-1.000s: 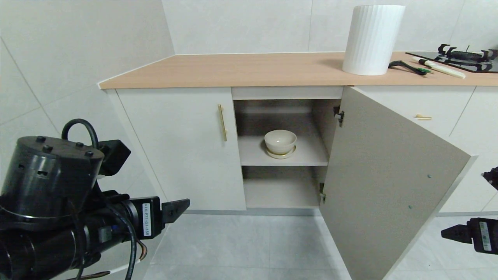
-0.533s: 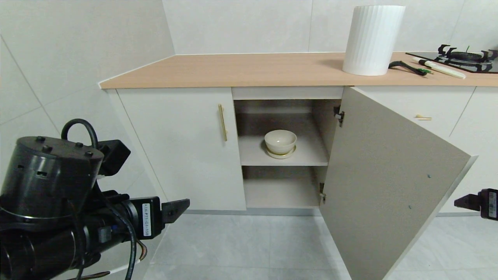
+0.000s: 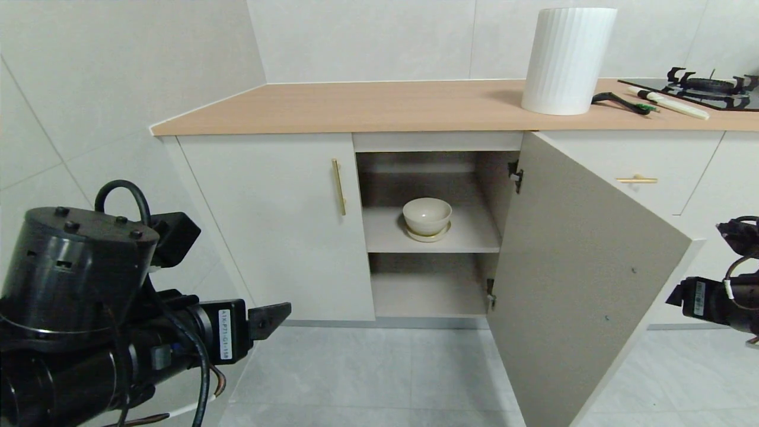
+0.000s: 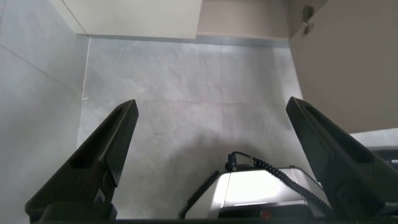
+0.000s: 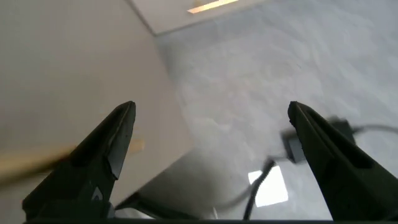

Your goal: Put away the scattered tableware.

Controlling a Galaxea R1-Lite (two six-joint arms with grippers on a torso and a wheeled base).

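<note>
Right pincer [image 5: 211, 118]: spread apart, empty, moved to the outer face of the cabinet door [image 3: 581, 267], which has swung slightly toward shut. Left pincer [image 4: 211, 112]: spread apart, empty, unmoved, well left of the door. Bowl [image 3: 427, 214]: on its saucer [image 3: 428, 236], shelved behind the door; likely only closing remains.

No legible txt or signs except the code on the left gripper's label.

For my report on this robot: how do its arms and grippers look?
The left arm and right arm are black. The left has a thick cylindrical joint with bolts on top, a looped black cable and a white label near the wrist. The left gripper and right gripper have dark, wedge-shaped fingers.
</note>
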